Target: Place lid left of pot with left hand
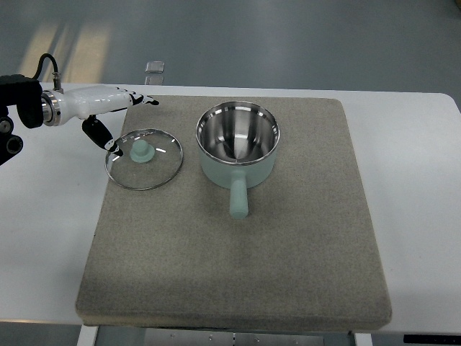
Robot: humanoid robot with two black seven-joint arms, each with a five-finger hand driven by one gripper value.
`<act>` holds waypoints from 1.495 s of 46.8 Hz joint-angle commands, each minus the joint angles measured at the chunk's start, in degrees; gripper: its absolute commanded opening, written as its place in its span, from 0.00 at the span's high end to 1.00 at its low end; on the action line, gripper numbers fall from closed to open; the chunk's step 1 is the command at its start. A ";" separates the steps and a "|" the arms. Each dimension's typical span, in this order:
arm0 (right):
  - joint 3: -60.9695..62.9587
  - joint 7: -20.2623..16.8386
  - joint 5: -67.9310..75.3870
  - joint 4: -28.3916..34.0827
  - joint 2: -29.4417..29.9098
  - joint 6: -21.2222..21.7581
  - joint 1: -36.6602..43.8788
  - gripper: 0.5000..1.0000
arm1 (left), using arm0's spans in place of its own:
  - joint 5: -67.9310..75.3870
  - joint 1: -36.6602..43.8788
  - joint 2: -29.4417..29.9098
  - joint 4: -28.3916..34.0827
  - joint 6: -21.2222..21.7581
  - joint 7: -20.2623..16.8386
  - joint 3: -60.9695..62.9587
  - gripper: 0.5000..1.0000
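A glass lid (pixel 144 159) with a metal rim and a pale green knob lies flat on the grey mat (pixel 288 238), just left of the pot. The pale green pot (pixel 238 146) stands open, its steel inside showing and its handle pointing toward the front. My left hand (pixel 119 108) comes in from the left edge and hovers above the mat's far left corner, just behind the lid. Its fingers are stretched out and hold nothing; the thumb hangs down near the lid's rim.
The mat covers most of a white table (pixel 418 158). A small clear bracket (pixel 155 68) sits at the table's far edge. Black arm hardware (pixel 11 133) shows at the left edge.
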 commanded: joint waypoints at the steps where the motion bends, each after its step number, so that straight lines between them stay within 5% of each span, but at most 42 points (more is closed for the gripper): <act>1: 0.00 -0.01 0.00 0.01 0.00 0.00 -0.04 0.16 | -9.34 0.00 0.58 0.52 -0.08 0.00 0.10 0.01; 16: 0.00 -0.01 0.00 -0.08 0.00 0.00 0.04 0.16 | -50.13 1.14 1.55 6.58 -1.05 0.00 0.36 0.01; 28: 0.00 -0.01 0.00 0.01 0.00 0.00 0.04 0.16 | -64.81 3.51 1.02 9.31 -1.57 0.08 -0.25 0.01; 45: 0.00 -0.01 0.00 0.01 0.00 0.00 -0.04 0.16 | -87.40 7.82 -1.09 17.56 -18.56 1.23 -3.24 0.01; 63: 0.00 -0.01 0.00 0.01 0.00 0.00 -0.04 0.16 | -101.74 7.82 -3.38 24.16 -18.56 11.33 -5.17 0.01; 70: 0.00 -0.01 0.00 0.01 0.00 0.00 -0.04 0.16 | -101.83 7.12 -3.64 24.86 -18.56 11.51 -5.44 0.01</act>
